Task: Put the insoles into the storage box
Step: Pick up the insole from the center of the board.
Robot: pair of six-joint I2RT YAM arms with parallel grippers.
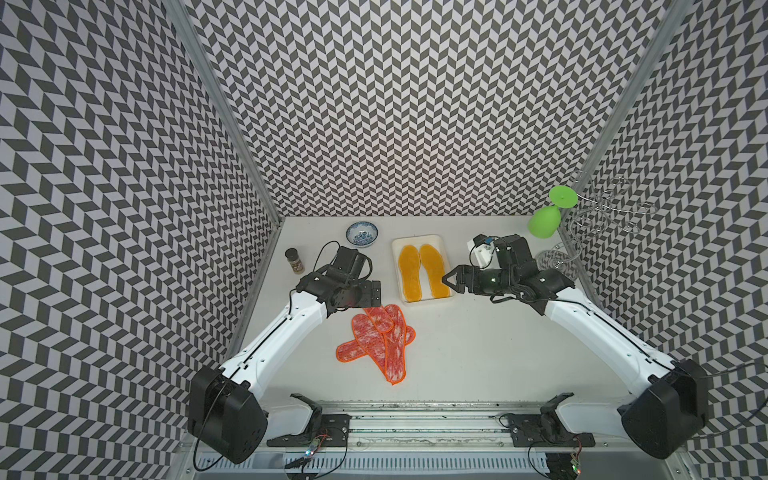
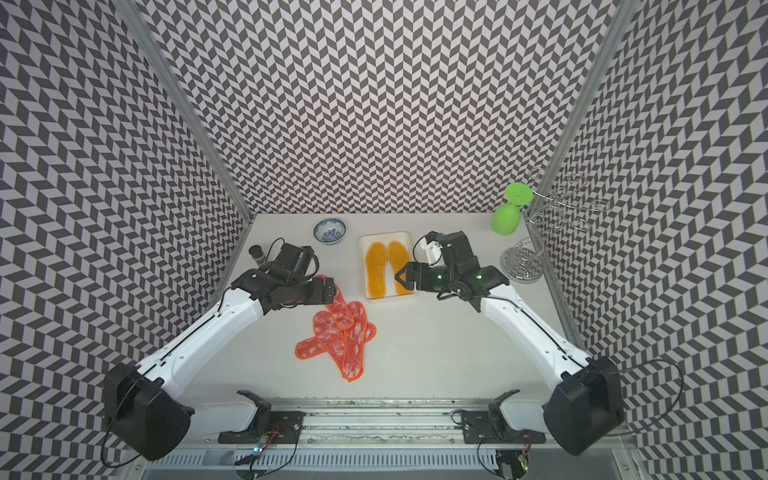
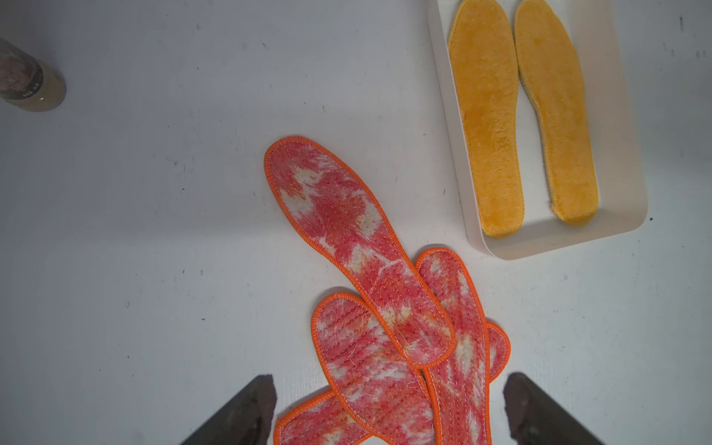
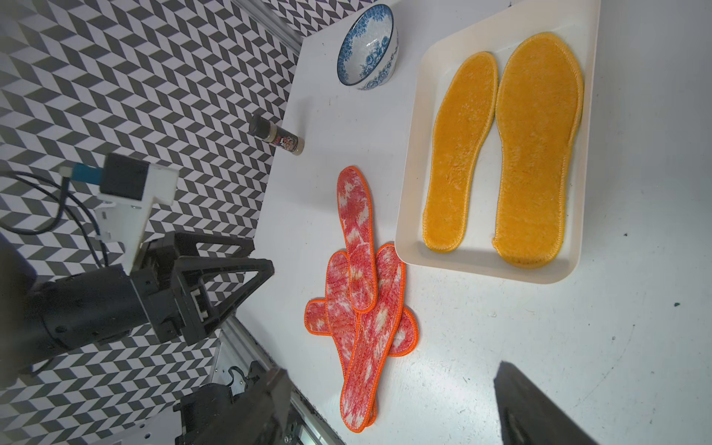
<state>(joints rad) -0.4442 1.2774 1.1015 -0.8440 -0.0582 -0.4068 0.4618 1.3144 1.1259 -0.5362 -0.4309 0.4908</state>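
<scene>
Left gripper [image 3: 389, 381] gapes over mottled insoles [image 3: 358, 231]; right gripper [image 1: 446, 278] gapes near storage box [image 1: 415, 240].

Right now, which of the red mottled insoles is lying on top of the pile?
The red insole reaching out of the pile toward the spice jar. Its whole outline shows; the other three are each partly covered.

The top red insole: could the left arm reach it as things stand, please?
Probably yes: the left tool hangs open over the top red insole, and nothing lies on it.
</scene>
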